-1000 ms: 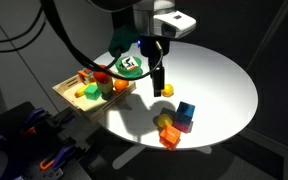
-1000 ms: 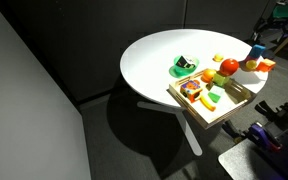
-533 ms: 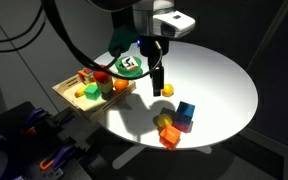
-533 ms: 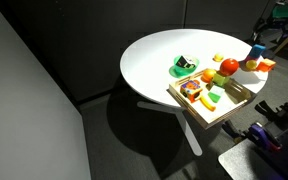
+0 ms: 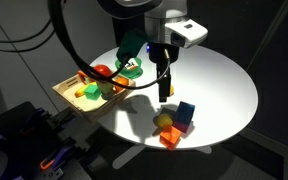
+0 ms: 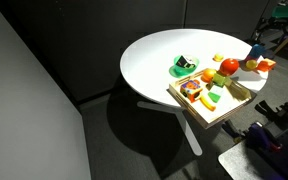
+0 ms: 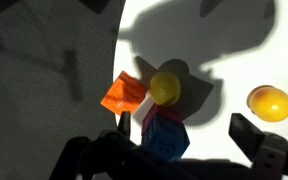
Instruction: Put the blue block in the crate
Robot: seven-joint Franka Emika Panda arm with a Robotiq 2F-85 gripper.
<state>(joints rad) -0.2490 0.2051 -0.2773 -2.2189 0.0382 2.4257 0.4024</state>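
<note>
- Gripper (image 5: 164, 95) is hovering above the white desk (image 5: 224, 75), fingers standing apart.
- Blue block (image 5: 187, 111) is sitting at the gripper's 4 o'clock.
- Crate (image 5: 69, 100) is overhanging the desk's 9 o'clock edge.

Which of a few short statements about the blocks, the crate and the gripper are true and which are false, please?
1. The blue block already lies in the crate. False: the blue block sits on the white table, outside the crate.
2. The gripper is open and holds nothing. True.
3. The green-and-white object lies inside the crate. False: the green-and-white object sits on the table beside the crate.
4. A yellow ball sits right next to the blue block. True.
</note>
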